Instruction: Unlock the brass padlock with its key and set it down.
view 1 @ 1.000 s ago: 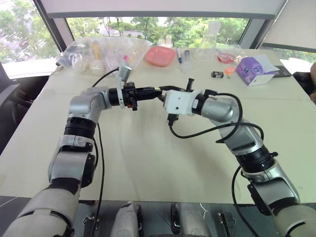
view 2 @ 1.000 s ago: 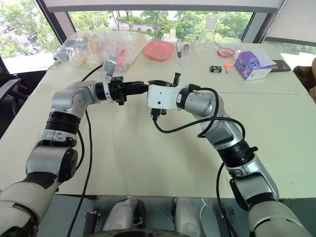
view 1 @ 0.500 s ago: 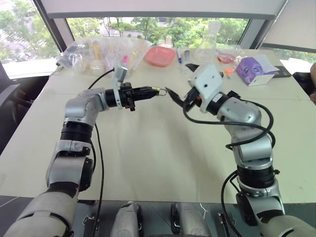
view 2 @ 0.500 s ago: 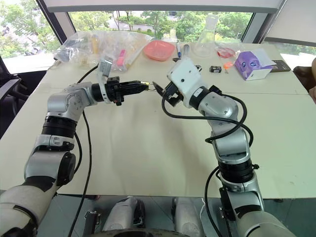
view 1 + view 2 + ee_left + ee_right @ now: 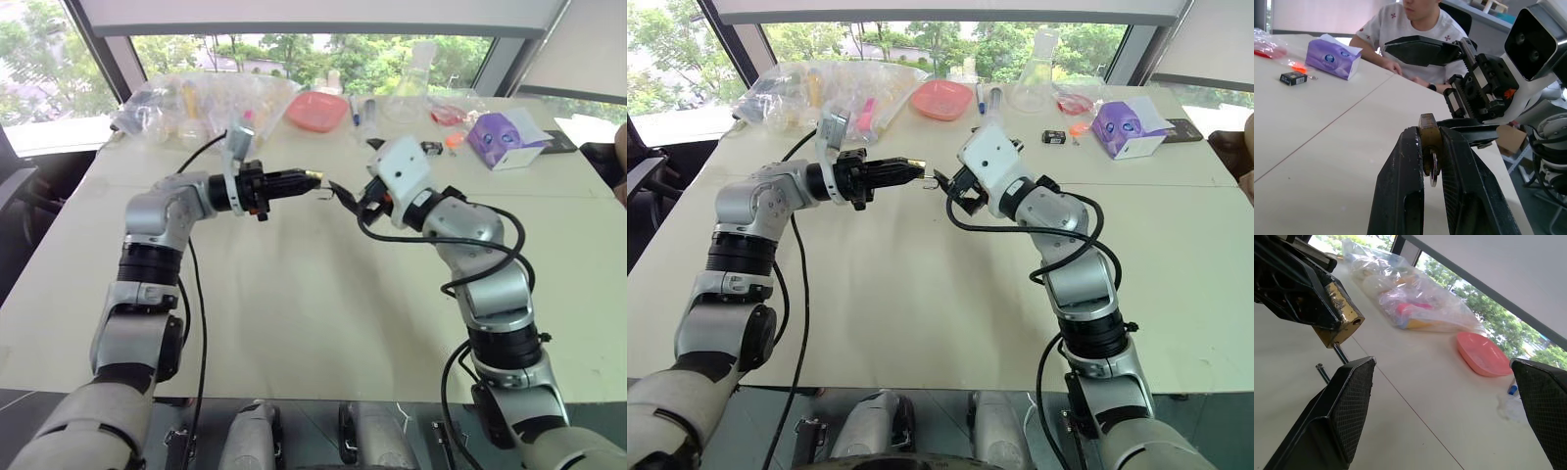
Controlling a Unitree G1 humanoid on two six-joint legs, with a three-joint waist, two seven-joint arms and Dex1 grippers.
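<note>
I see the brass padlock (image 5: pixel 1341 318), a small yellow-brass block, clamped between the left pincer (image 5: pixel 1430 147) fingers and held in the air above the desk (image 5: pixel 294 294). Its shackle end faces outward. A thin silvery shackle (image 5: pixel 1331 363) juts from the body, its free end out of the block. I cannot make out the key.

A cream table (image 5: pixel 294 313) carries a pink tray (image 5: pixel 317 110) and tissue box (image 5: pixel 505 140).

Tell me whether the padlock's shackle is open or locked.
Open: in the right wrist view the shackle has one leg in the brass padlock, its other end hanging free.
</note>
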